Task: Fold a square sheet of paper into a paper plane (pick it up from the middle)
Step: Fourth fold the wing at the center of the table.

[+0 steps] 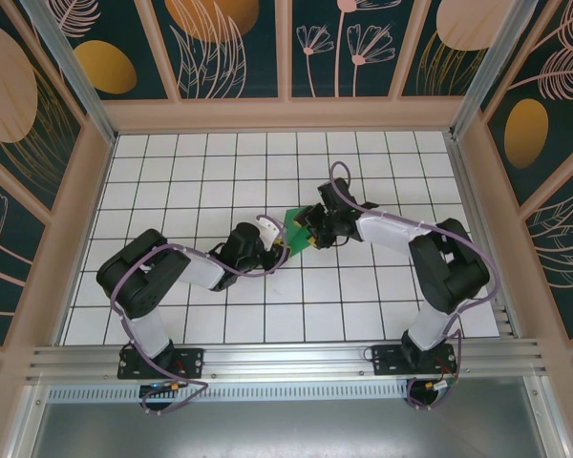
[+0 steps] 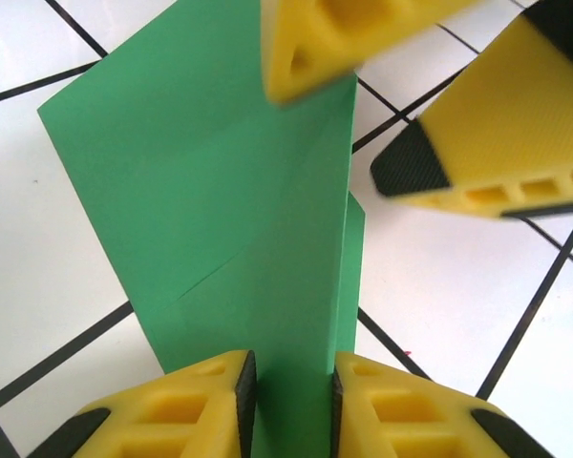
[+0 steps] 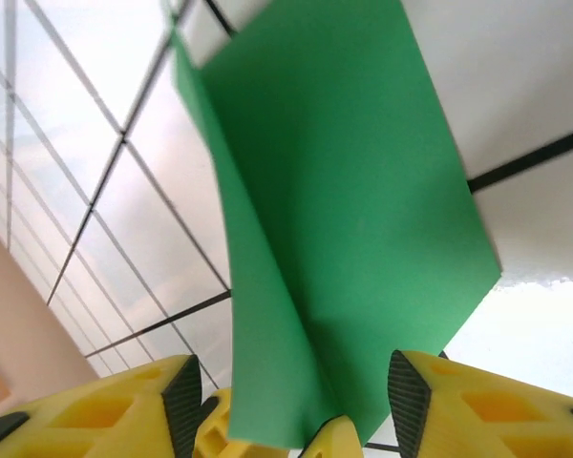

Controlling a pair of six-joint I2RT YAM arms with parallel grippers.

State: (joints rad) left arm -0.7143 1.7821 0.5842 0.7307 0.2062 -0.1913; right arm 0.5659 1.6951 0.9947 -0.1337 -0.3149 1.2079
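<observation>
Currently | square sheet of paper [image 2: 220, 191] | thin, matte green, creased ridge

The white table [image 1: 172, 191] is being divided into squares by thin black grid lines [image 1: 222, 181]. It is being enclosed on three sides by dark teal wall panels [image 1: 229, 48] painted with pale flowers and orange ovals, framed in pale wood [image 1: 286, 114]. Its near edge is being bordered by an aluminium rail [image 1: 286, 358].
</observation>
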